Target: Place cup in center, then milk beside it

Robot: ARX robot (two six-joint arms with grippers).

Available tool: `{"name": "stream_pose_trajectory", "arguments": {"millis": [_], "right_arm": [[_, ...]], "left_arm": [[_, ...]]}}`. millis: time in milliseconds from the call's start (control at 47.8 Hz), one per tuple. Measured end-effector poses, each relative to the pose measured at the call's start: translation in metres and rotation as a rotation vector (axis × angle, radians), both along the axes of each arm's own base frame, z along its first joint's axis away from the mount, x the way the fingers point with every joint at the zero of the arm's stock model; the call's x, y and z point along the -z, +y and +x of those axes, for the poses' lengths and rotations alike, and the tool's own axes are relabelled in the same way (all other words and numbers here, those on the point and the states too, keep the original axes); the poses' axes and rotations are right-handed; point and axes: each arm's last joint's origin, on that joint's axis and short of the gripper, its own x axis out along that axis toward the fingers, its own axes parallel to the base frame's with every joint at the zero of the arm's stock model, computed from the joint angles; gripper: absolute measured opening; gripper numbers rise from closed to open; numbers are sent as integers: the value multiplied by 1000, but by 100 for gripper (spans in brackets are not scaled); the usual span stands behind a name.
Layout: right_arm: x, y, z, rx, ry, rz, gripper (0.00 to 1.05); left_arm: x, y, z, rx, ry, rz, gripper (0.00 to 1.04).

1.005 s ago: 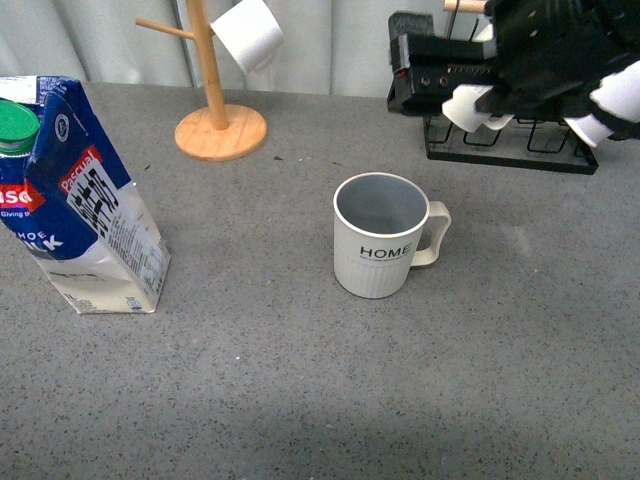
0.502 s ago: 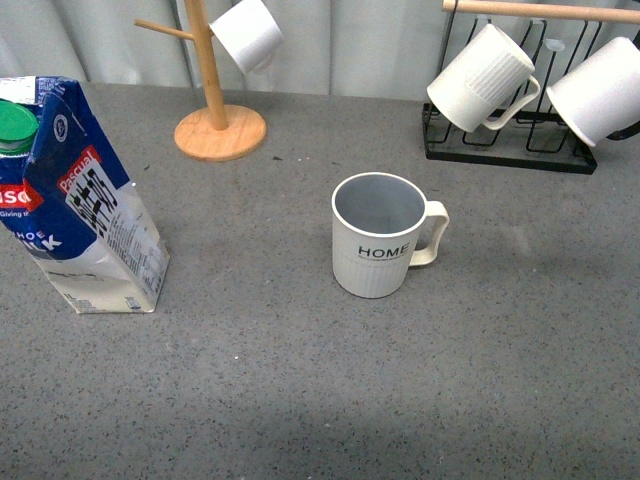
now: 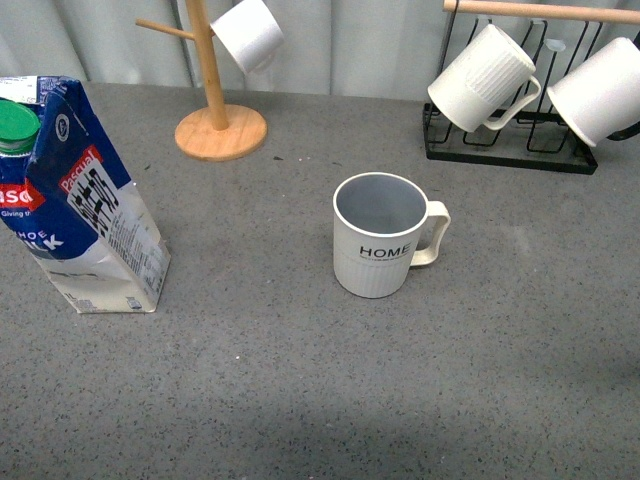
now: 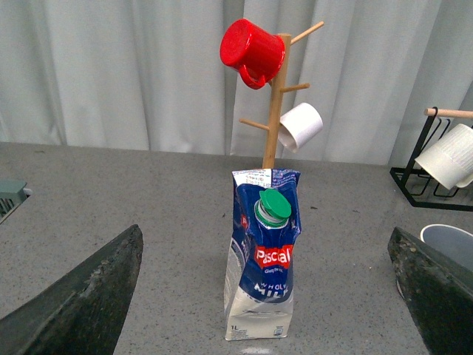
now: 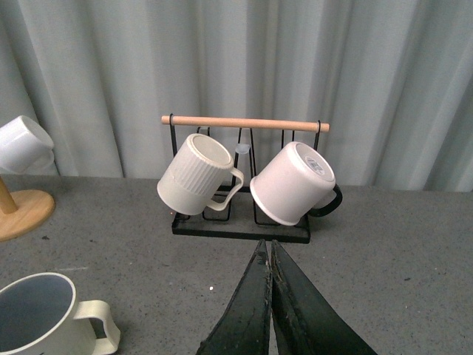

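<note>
Cup upright mid-counter, milk well apart leftward; left tool spread wide, right tool pressed together.

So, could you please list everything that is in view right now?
cup: one, cream, table centre
milk: one, blue and cream, left
mug tree: one, wooden, back left
small cup: one, white, on tree
red cup: one, red, tree top
rack: one, black wire, back right
hanging mugs: two, white, on rack
table: one, grey, underneath everything
curtain: one, pale, behind
left fingers: two, dark, apart, facing milk
right fingers: two, dark, together, facing rack
</note>
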Motion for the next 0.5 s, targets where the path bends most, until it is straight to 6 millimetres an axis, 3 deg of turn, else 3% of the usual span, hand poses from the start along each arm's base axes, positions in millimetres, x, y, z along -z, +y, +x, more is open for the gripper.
{"name": "stream_pose_trajectory", "arguments": {"millis": [188, 502], "right_arm": [[0, -12, -15, 2, 0, 1, 1], [-1, -12, -35, 3, -1, 2, 1]], "left_arm": [[0, 0, 0, 0, 0, 0, 98], [0, 0, 0, 0, 0, 0, 98]]}}
